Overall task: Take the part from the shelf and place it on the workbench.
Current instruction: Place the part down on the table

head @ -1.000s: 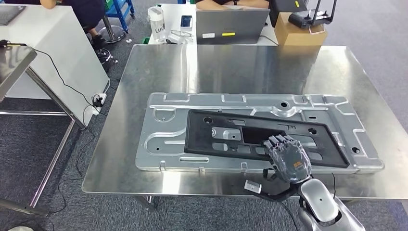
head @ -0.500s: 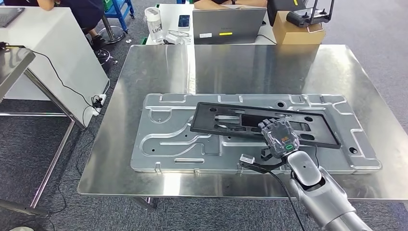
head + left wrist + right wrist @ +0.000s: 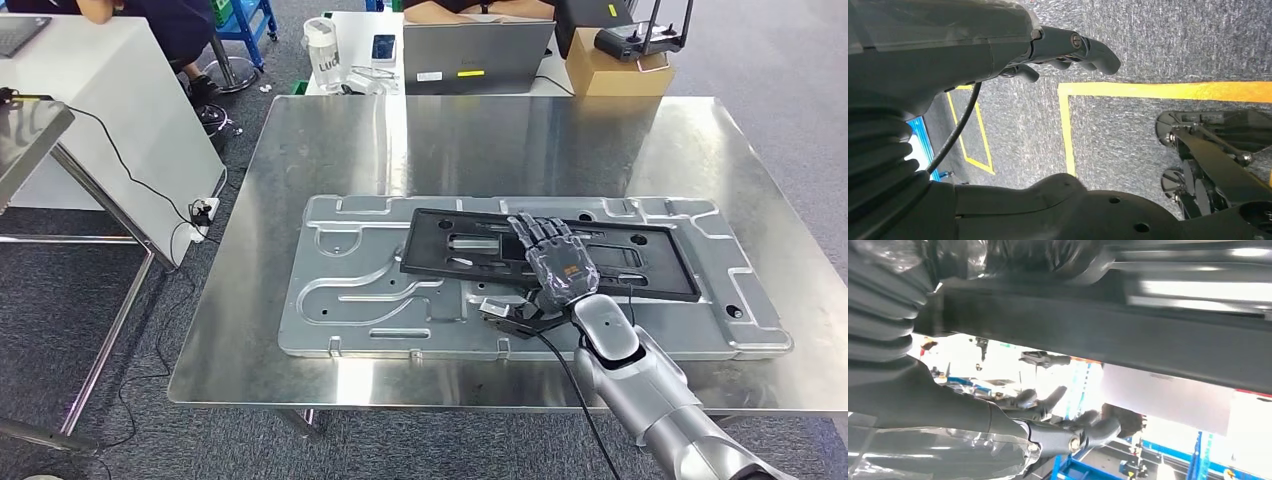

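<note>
Change: since half a second ago the right hand (image 3: 556, 268) has reached farther across the black part (image 3: 470, 247), and its fingers, curled then, are now stretched out. The part lay tilted with its left end lifted a second ago; it now lies flatter and straighter on the metal panel (image 3: 350, 290).
Right arm: the silver arm (image 3: 650, 395) comes in from the near right corner, with a black cable (image 3: 570, 385) trailing along it.
Right hand: palm down over the part's near edge, fingers (image 3: 540, 232) spread and extended away from the robot over the part's middle; whether it grips the edge or merely rests there, I cannot tell. In the right wrist view its thumb (image 3: 1088, 432) sits under a dark blurred edge.
Left hand: in the left wrist view it (image 3: 1068, 50) hangs over grey floor (image 3: 1128, 135) marked with yellow tape (image 3: 1168, 90), fingers loosely bent, holding nothing.
Part: a flat black frame with cut-outs, under and just beyond the right hand, its long axis running left to right across the tabletop (image 3: 330, 150), ends reaching out to either side of the hand.
Panel: larger ribbed metal sheet beneath the part, long axis the same way.
Beyond the hand: a laptop (image 3: 478, 55), a cardboard box (image 3: 620, 72) and a clear bottle (image 3: 321, 50) on a far white desk.
</note>
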Available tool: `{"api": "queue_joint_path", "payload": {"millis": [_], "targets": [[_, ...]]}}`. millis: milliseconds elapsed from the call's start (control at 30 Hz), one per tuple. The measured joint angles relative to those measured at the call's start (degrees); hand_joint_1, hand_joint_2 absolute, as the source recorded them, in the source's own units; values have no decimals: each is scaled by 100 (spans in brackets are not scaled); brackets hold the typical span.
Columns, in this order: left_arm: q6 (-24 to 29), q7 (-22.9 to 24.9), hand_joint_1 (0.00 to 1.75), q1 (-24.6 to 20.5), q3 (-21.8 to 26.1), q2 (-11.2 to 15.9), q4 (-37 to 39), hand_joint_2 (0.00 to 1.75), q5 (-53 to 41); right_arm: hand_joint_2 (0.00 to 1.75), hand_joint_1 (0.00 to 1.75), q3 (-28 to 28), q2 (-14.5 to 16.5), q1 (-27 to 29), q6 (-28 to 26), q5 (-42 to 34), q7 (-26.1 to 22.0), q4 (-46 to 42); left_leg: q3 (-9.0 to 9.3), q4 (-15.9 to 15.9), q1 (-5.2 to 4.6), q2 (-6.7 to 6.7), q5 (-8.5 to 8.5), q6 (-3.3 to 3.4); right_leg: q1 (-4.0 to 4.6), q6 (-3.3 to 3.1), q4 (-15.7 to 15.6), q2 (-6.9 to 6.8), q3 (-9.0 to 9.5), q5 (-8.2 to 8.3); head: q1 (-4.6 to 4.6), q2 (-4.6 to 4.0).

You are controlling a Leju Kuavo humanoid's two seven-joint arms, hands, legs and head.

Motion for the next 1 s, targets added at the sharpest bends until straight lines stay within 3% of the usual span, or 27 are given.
{"api": "queue_joint_path", "payload": {"millis": [333,467,600,667,767,800,833,933,1000], "targets": [[15,-9,0,5,86,0,-1,0,17,0,0,180,114,4,6,-8,-45,76,0,1,-1,-2,0,0,-1,13,-13,-1,8,9,0,0],[39,-33,0,9,109,0,-1,0,52,0,0,459,146,137,81,-56,-173,-356,-3,1,0,-2,0,1,-1,15,-14,-1,5,9,0,0],[50,-45,0,12,132,16,0,0,50,0,0,949,175,256,232,-145,-236,-1124,40,-112,-15,19,100,91,-34,101,-102,9,36,74,-1,0],[52,-59,0,7,141,10,1,0,43,0,0,1175,176,265,237,-180,-263,-1447,116,-324,34,51,221,144,-5,116,111,4,-33,-122,1,0],[54,-74,0,16,171,2,1,0,43,0,0,1480,169,287,239,-204,-272,-1805,90,-387,66,63,283,154,-26,128,1093,-2,-434,-702,1,0],[56,-74,0,23,180,0,1,0,43,0,0,1550,163,301,239,-204,-272,-1885,60,-365,75,63,289,141,-47,148,1300,-3,-513,-770,2,0],[58,-74,0,29,188,-2,1,0,42,0,0,1604,154,310,239,-205,-273,-1956,26,-333,91,63,293,121,-74,174,1306,-6,-496,-722,2,0],[68,-74,0,32,211,1,1,0,37,0,0,1707,108,308,239,-220,-273,-2136,-111,-129,145,51,252,-8,-154,265,382,-7,6,-268,2,0],[74,-74,0,32,221,8,-1,0,29,0,0,1747,86,311,237,-231,-273,-2214,-209,18,143,36,226,-109,-160,216,39,29,151,-164,1,0]]}}
